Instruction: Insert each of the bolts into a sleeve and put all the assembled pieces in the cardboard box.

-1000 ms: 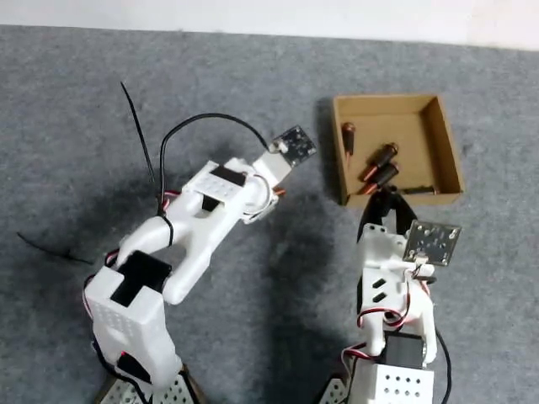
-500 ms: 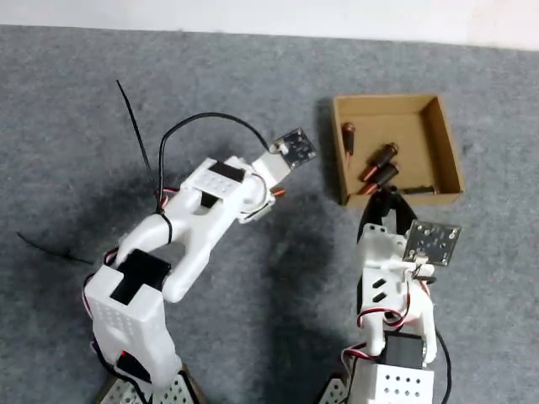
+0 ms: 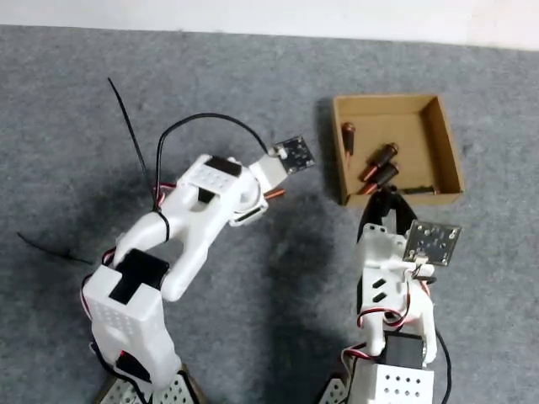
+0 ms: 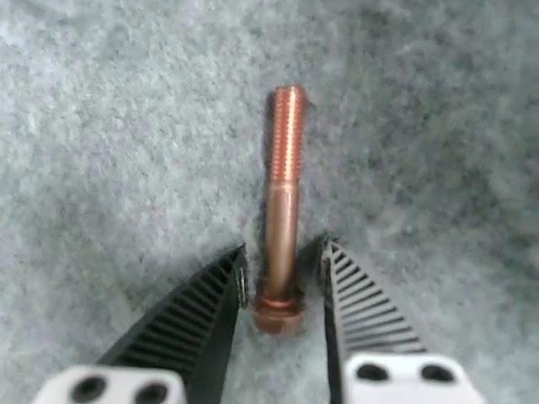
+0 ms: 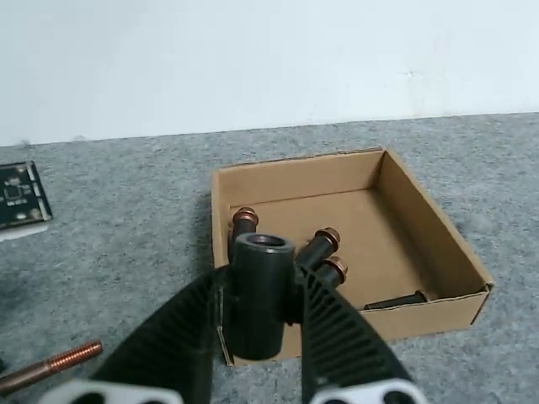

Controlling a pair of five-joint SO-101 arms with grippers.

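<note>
While my right arm keeps its station, one entry on this sheet has shifted.

Item 1. Long copper-coloured threaded metal bolt (image 4: 282,194). My left jaws (image 4: 285,247) are part open around it at the flanged head end. The shank runs out ahead of them over the grey felt tabletop (image 3: 253,76). Change: over the last second my left wrist has drawn slightly away from the box and turned. More of the bolt now shows past the wrist in the high view, with the threaded tip aimed toward the box side.

Item 2. Dark cylindrical metal sleeve (image 5: 257,311). It is clamped upright in my right jaws (image 5: 261,273), bore open at the top, just in front of the near wall of the box. Change: none.

Item 3. Open brown cardboard box (image 3: 446,151). Several copper-headed assembled pieces (image 3: 379,164) lie inside toward one side. A dark part lies along the near wall, kind not legible.

Assessment: I judge the bolt is still to be picked up and lined up for insertion, which is not yet done. Tip and bore are well apart. The bolt lies roughly level while the sleeve stands upright, so one of the two must turn before they can meet.
</note>
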